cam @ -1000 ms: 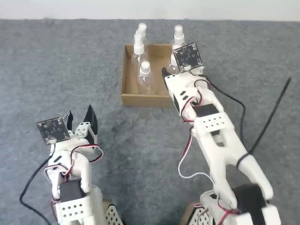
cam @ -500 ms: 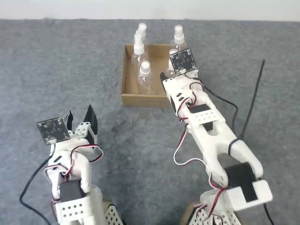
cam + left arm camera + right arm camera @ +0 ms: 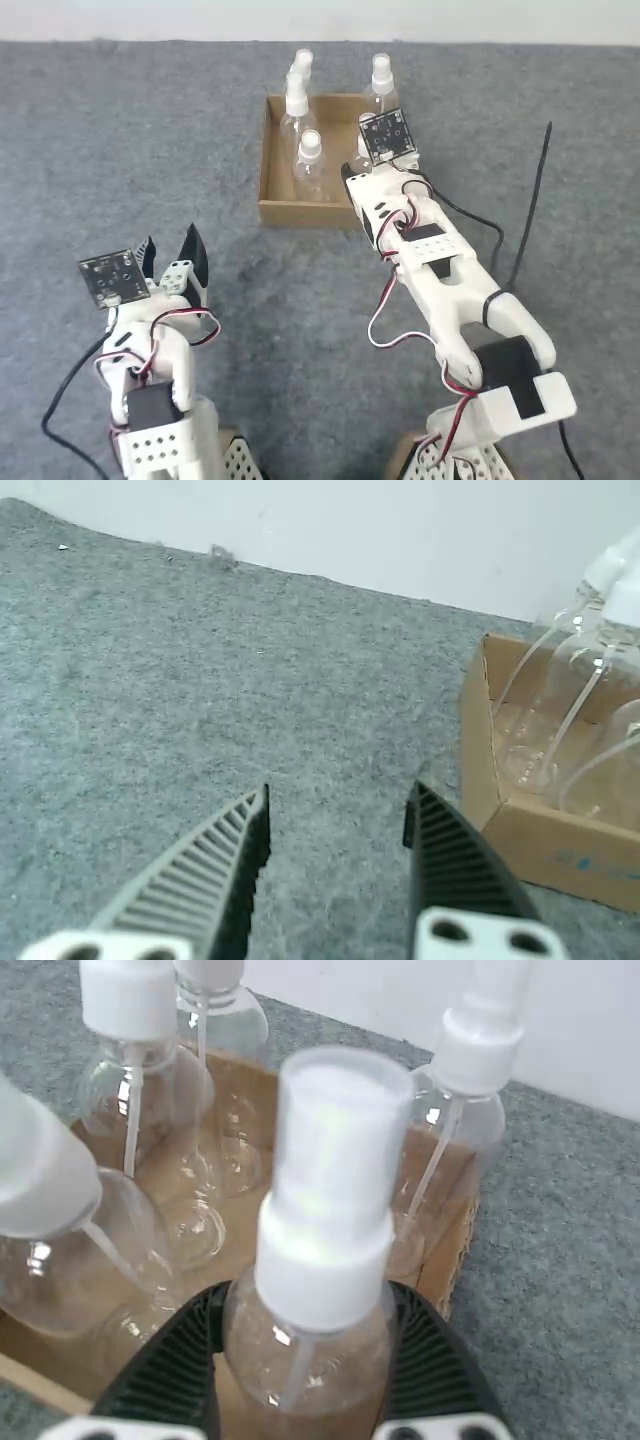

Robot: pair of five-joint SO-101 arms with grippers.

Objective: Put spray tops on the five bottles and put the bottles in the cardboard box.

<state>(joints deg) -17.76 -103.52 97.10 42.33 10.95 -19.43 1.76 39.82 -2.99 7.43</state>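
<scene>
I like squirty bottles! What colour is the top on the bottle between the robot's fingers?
The spray top is white; the right wrist view shows it best.

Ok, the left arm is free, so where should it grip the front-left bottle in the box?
Probably around the neck just under the white spray top, descending from above: the front-left bottle stands upright, the cardboard box wall blocks its base and other bottles crowd behind.

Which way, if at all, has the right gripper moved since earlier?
Yes. The right gripper moved mainly down, staying near the right side of the cardboard box.
</scene>
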